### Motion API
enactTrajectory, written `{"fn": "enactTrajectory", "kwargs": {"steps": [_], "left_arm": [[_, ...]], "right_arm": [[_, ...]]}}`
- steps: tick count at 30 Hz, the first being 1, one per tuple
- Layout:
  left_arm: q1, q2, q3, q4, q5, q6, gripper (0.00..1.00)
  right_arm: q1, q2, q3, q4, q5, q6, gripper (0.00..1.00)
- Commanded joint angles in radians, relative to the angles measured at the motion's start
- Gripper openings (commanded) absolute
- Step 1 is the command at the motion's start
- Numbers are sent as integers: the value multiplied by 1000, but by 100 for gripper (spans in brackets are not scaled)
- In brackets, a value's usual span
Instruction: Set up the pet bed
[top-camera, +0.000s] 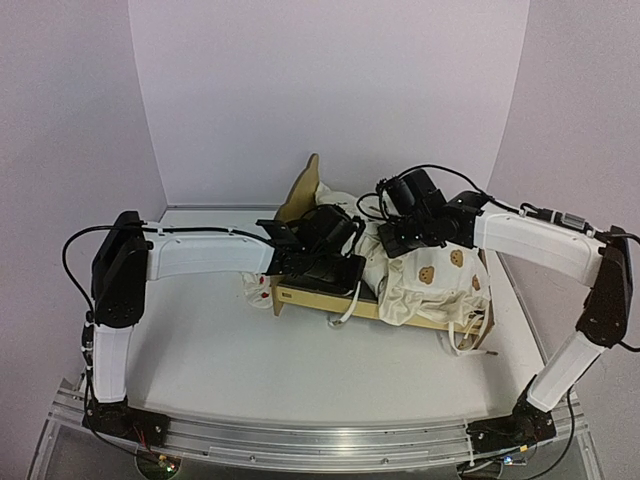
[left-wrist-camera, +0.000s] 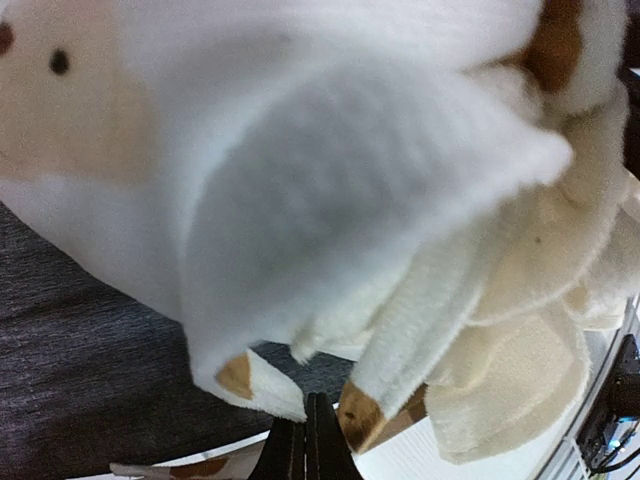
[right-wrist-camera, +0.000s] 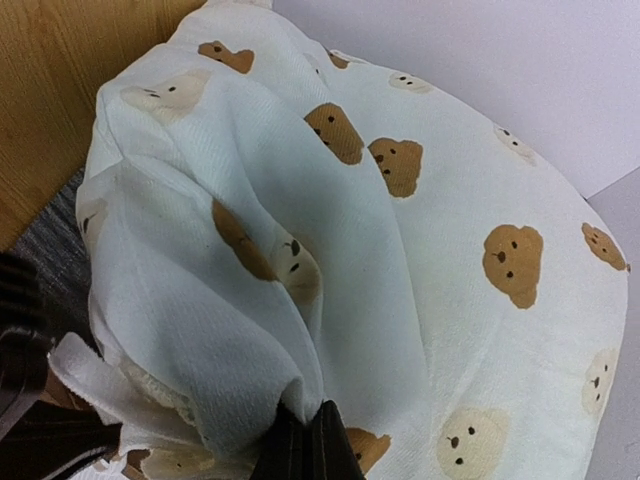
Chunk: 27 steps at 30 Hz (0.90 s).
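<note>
The pet bed (top-camera: 310, 298) is a light plywood frame in the middle of the table, its eared headboard (top-camera: 303, 190) at the far left end. A cream bear-print cushion (top-camera: 430, 285) lies bunched over its right half and hangs over the front rail. My right gripper (right-wrist-camera: 310, 425) is shut on a fold of the cushion (right-wrist-camera: 420, 250), beside the wooden headboard (right-wrist-camera: 60, 80). My left gripper (left-wrist-camera: 305, 445) is shut on a thin cushion tie, just above the grey felt base (left-wrist-camera: 80, 340). Cushion ties (left-wrist-camera: 400, 350) dangle right in front of it.
A small white pillow with red spots (top-camera: 256, 290) lies on the table against the bed's left end. Cushion ties (top-camera: 465, 335) trail off the bed's right front corner. White walls enclose the table on three sides.
</note>
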Motion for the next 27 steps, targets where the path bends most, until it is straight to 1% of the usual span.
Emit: {"fn": "enactTrajectory", "kwargs": {"steps": [1, 5, 9, 12, 18, 22, 27], "left_arm": [[-17, 1, 74, 4, 22, -40, 0], [-17, -23, 53, -29, -47, -56, 0], [-10, -51, 36, -99, -215, -61, 0], [17, -61, 32, -157, -285, -74, 0], [85, -116, -12, -236, -387, -105, 0], [103, -180, -39, -224, -376, -86, 0], [101, -204, 27, -259, -318, -61, 0]], "right_arm": [[-36, -62, -7, -4, 35, -8, 0], [-38, -55, -1, -5, -3, -5, 0], [-39, -32, 20, -5, -91, 8, 0], [-39, -11, 48, -5, -159, 20, 0], [-39, 36, 116, -8, -240, 38, 0], [-39, 60, 149, -12, -262, 41, 0], [-39, 72, 174, -19, -257, 40, 0]]}}
